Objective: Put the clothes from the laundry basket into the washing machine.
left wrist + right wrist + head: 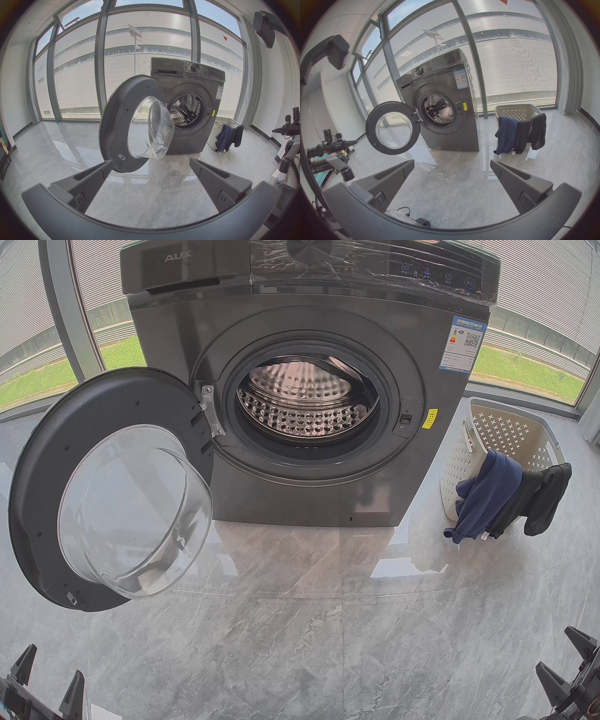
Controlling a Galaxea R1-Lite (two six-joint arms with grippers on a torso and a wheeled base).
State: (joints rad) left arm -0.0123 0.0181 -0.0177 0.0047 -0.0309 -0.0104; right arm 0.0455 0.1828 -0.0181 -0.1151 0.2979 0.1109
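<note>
The right gripper (450, 163) is hanging spread apart; tugging the dark blue garment (487, 493) (draped over the white perforated plastic basket (455, 474)) would risk toppling it.

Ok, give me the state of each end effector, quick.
Left end effector: open, holding nothing.
Right end effector: open, holding nothing.

The washing machine (300, 321) stands at the upper centre of the frame, its door (75, 427) swung out to the left. The laundry basket (459, 468) sits on the floor (325, 627) just right of the machine, with clothes (490, 493) draped over its near rim. The left pincer (54, 660) is at the lower left corner and the right pincer (554, 647) at the lower right.
</note>
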